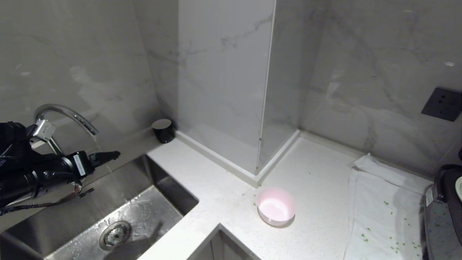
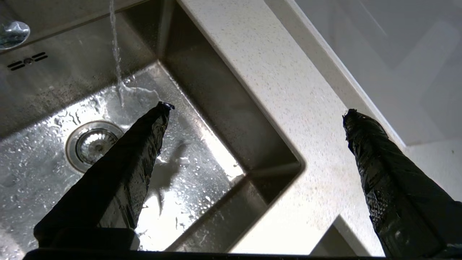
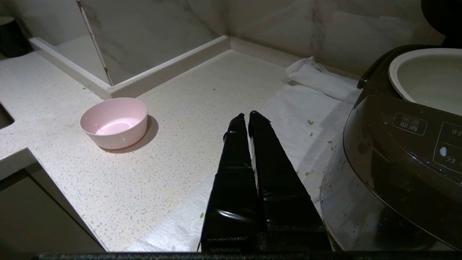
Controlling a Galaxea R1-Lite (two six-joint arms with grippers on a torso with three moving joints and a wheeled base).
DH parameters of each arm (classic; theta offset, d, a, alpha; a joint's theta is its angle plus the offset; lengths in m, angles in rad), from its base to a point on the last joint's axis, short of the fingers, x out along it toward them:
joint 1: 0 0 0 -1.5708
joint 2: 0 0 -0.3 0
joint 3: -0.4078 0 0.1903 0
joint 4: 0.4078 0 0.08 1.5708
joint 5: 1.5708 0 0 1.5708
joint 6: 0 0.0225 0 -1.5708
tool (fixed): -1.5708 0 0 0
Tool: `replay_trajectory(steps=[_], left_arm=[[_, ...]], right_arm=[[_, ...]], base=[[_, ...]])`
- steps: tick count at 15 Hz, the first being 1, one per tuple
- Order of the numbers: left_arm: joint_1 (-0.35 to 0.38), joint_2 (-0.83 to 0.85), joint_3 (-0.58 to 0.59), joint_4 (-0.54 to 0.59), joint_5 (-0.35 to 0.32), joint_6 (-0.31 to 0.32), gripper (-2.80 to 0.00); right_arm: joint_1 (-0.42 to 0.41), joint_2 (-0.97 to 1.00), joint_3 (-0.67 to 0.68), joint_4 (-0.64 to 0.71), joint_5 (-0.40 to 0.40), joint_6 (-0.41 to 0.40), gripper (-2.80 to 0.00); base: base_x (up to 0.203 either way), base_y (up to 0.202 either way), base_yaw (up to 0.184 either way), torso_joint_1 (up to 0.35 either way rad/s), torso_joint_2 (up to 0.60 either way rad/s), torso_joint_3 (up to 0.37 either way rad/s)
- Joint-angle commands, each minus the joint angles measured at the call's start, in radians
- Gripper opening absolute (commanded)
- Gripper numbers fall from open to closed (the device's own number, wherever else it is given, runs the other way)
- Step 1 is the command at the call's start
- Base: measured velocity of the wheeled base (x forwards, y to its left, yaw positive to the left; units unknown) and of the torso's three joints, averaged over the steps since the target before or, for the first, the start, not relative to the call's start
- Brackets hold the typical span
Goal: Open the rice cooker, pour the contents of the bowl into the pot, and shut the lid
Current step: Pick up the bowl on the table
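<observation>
Sitting empty on the speckled white counter [image 1: 317, 180], small pale pink round bowl [image 1: 276, 206] | boxy dark brown rice cooker [image 3: 397, 155] at 3 o'clock, panel reads 保温/取消, off-white pot [image 3: 429, 77] exposed | left gripper [image 2: 256, 112] spread wide over steel sink [image 2: 216, 108] | right gripper [image 3: 247, 115] pinched closed, holding nothing

The left arm [image 1: 39, 173] is black with a white label and loose cables; both grippers' tapered fingers [image 3: 249, 169] wear glossy black wrap.
</observation>
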Motion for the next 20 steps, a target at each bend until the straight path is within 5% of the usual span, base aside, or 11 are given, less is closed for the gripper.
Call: replay_trajectory(steps=[1, 6, 11, 12, 15, 20], left_arm=[[-0.022, -0.126, 0.069, -0.003, 0.002, 0.031, 0.00], [-0.022, -0.348, 0.188, -0.004, 0.014, 0.066, 0.00], [-0.022, -0.633, 0.309, 0.004, 0.127, 0.200, 0.00], [-0.022, -0.687, 0.335, 0.006, 0.133, 0.204, -2.80], [-0.011, -0.808, 0.378, 0.030, 0.174, 0.215, -2.80], [-0.006, -1.025, 0.395, 0.140, 0.205, 0.318, -2.80]], right_arm=[[0.001, 0.000, 0.002, 0.001, 0.000, 0.000, -2.80], [0.001, 0.000, 0.002, 0.001, 0.000, 0.000, -2.80], [0.000, 0.000, 0.002, 0.001, 0.000, 0.000, -2.80], [0.000, 0.000, 0.002, -0.001, 0.000, 0.000, -2.80], [0.002, 0.000, 0.002, -0.001, 0.000, 0.000, -2.80], [0.000, 0.000, 0.002, 0.001, 0.000, 0.000, -2.80]], base=[[0.000, 0.000, 0.000, 0.000, 0.00, 0.000], [0.000, 0.000, 0.000, 0.000, 0.00, 0.000], [0.000, 0.000, 0.000, 0.000, 0.00, 0.000], [0.000, 0.000, 0.000, 0.000, 0.00, 0.000], [0.000, 0.000, 0.000, 0.000, 0.00, 0.000], [0.000, 0.000, 0.000, 0.000, 0.00, 0.000]])
